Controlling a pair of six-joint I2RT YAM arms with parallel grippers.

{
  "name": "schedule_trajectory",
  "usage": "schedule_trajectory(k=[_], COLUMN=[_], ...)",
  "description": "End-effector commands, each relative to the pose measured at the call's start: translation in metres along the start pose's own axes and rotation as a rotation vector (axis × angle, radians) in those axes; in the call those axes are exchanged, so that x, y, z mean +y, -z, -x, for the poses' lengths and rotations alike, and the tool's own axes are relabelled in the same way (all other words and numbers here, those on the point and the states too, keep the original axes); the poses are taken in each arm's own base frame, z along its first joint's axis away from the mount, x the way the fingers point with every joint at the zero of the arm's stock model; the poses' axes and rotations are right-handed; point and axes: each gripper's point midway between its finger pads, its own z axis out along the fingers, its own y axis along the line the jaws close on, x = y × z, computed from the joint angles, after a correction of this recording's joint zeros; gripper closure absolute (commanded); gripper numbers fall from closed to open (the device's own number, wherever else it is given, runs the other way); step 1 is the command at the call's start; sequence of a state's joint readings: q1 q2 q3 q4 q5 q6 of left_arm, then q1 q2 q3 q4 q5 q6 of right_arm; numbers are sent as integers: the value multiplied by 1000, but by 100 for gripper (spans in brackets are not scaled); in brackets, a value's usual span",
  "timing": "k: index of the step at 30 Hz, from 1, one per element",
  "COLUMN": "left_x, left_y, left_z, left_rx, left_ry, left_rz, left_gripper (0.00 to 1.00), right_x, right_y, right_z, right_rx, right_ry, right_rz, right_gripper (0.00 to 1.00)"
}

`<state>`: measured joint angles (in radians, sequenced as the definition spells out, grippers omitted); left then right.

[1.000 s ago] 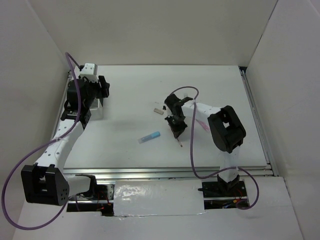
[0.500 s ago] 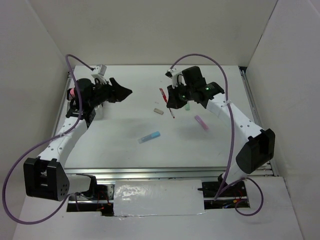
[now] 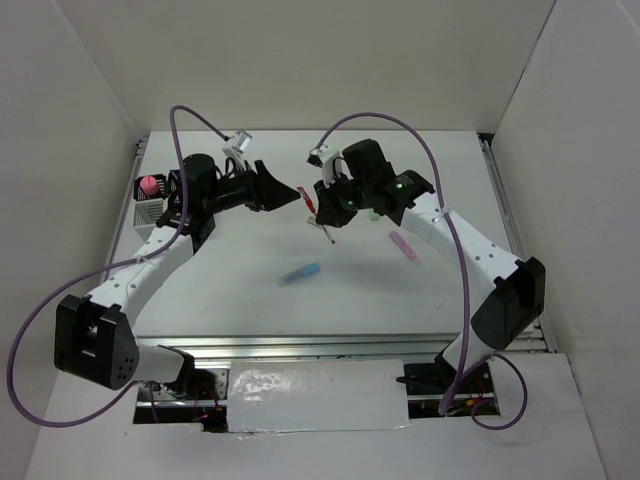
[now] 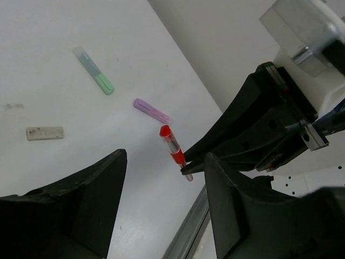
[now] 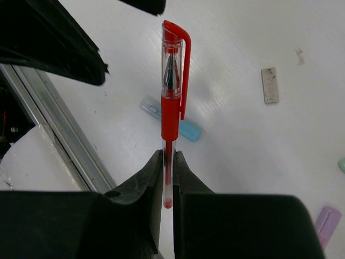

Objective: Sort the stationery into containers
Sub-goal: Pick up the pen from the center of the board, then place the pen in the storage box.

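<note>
My right gripper point(image 3: 328, 216) is shut on the thin red pen point(image 3: 313, 199) and holds it above the table; the right wrist view shows the pen point(image 5: 171, 97) upright between the jaws point(image 5: 168, 162). My left gripper point(image 3: 287, 194) is open and empty, its tips right beside the pen's cap; in the left wrist view point(image 4: 166, 162) the pen point(image 4: 173, 150) hangs between my fingertips. On the table lie the light-blue marker point(image 3: 299, 274), lilac marker point(image 3: 404, 245), pale-green marker point(image 4: 94, 78) and beige eraser point(image 4: 45, 133). The white bins point(image 3: 148, 213) stand at the far left.
A pink-topped item point(image 3: 148, 184) stands in the bins. The metal rail point(image 3: 340, 345) runs along the table's near edge. White walls close in the back and both sides. Purple cables loop over both arms.
My left gripper has swung right, away from the bins, to the red pen. My right gripper has carried the pen up and to the left to meet it.
</note>
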<state>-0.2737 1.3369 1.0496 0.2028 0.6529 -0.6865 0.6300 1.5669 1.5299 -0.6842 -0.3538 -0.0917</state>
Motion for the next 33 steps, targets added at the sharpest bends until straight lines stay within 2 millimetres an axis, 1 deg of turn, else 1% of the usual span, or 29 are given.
schedule_trajectory(k=[1,5,7,9,10,13,14,16,17,18,19,20,21,22,23,24,25,26,27,28,29,30,31,32,33], left_x=[-16,-19,-21,-21,-20,-19,-21,-22,-25,-23,-22,-19,-13,-11,4,14,23,48,61,77,95,111,130,142,155], left_y=[-7,-14,-16,-17,-18,-18,-18,-16,-16,-14,-14,-12,-10,-7,-3,1,6,17,24,33,45,57,68,79,95], left_z=[9,8,6,7,6,3,4,5,8,9,7,10,9,12,21,24,31,47,54,64,75,97,100,111,127], left_rx=[-14,2,8,3,4,12,7,1,-9,-13,-12,-24,-22,-31,-63,-61,-79,-131,-143,-162,-188,-244,-218,-233,-271], left_ry=[-24,-9,-7,4,10,35,47,59,68,76,82,76,79,67,23,16,-5,-55,-70,-136,-171,-236,-320,-367,-415], left_rz=[-64,-90,-97,-101,-102,-103,-111,-124,-138,-136,-132,-121,-97,-78,-21,29,69,161,225,296,380,504,609,693,805], left_gripper=[29,34,36,42,47,56,64,72,80,85,94,98,100,100,100,100,100,100,100,100,100,100,100,100,100], right_x=[7,11,13,18,20,25,27,28,28,28,28,24,22,17,16,12,2,-1,-5,-15,-23,-25,-36,-39,-44], right_y=[10,8,7,6,5,3,0,-1,-3,-3,-4,-6,-4,-2,-1,2,6,8,9,13,12,12,14,13,14], right_z=[32,32,35,37,38,42,41,44,42,44,44,41,42,42,40,39,38,32,29,25,18,13,8,0,-3], right_rx=[-90,-88,-94,-95,-99,-105,-101,-104,-98,-100,-98,-86,-89,-91,-91,-93,-98,-91,-87,-85,-70,-60,-53,-37,-36], right_ry=[58,64,70,80,81,90,95,97,90,87,79,65,42,21,8,-14,-35,-51,-68,-90,-108,-121,-144,-190,-206], right_rz=[-8,-5,-1,6,8,19,23,21,21,19,17,1,-6,-15,-13,-15,-32,-27,-29,-43,-52,-48,-61,-63,-66], right_gripper=[100,100,100,100,100,100,100,100,100,98,90,83,57,47,40,32,31,30,30,30,30,30,30,31,31])
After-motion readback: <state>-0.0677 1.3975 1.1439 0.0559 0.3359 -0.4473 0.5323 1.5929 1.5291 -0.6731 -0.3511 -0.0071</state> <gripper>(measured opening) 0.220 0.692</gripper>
